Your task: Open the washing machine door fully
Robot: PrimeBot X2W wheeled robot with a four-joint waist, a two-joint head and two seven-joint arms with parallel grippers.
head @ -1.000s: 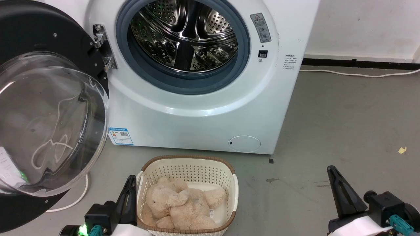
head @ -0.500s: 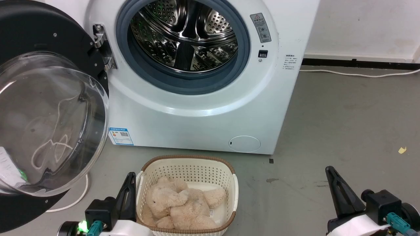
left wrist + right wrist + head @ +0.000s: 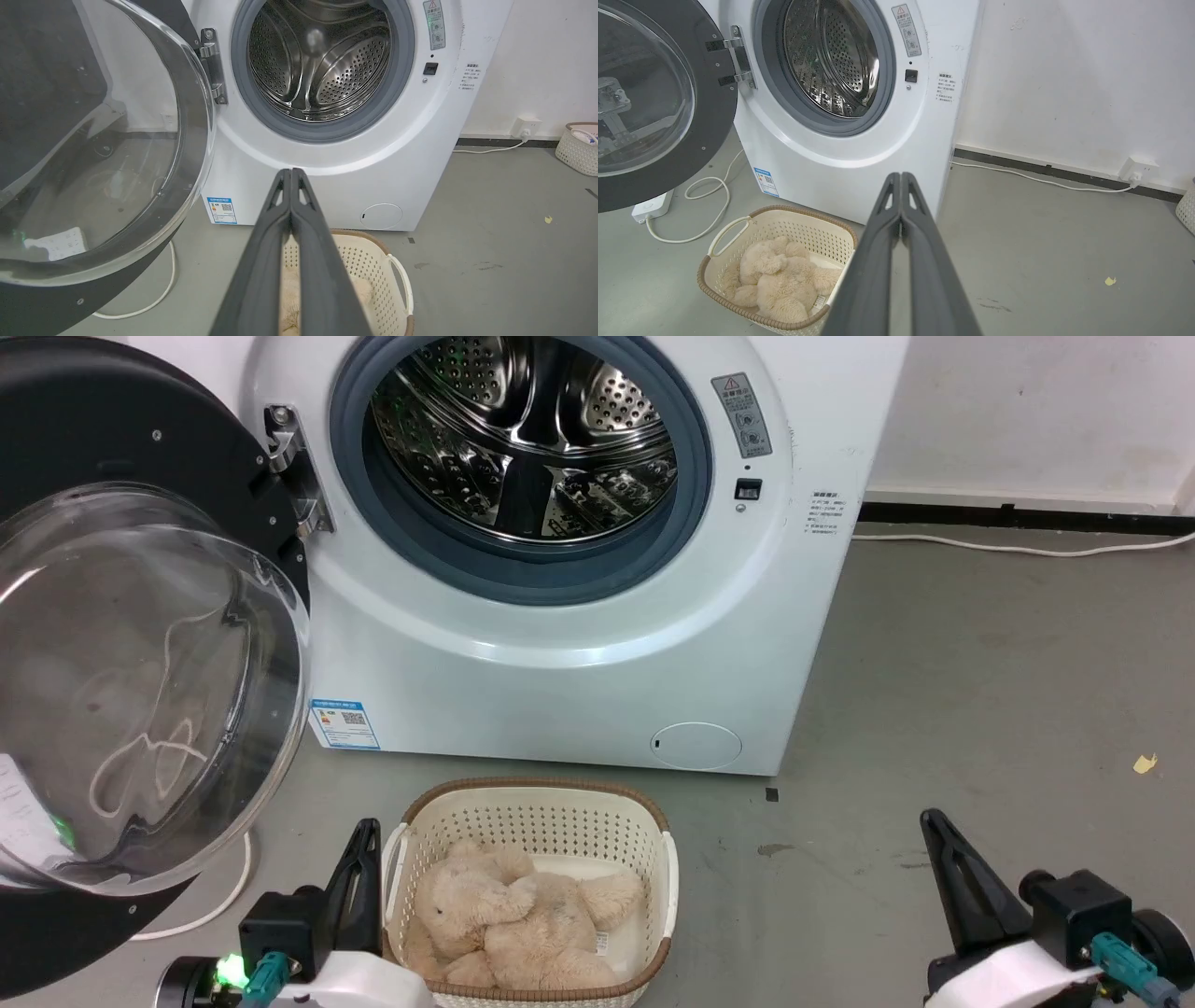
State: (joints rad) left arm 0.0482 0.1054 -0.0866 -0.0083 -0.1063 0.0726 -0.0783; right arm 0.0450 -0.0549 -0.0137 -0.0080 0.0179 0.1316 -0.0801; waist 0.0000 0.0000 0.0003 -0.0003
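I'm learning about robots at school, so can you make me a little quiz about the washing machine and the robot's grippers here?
1. True or false: the washing machine door is shut over the drum.
2. What lies in the basket on the floor? A) a towel B) a plush teddy bear C) shoes
3. Fill in: the left gripper and the right gripper each have their two fingers pressed ____.

Key
1. False: the door hangs open on its hinge, to the left of the drum in the head view.
2. B.
3. Together: both are shut and hold nothing.
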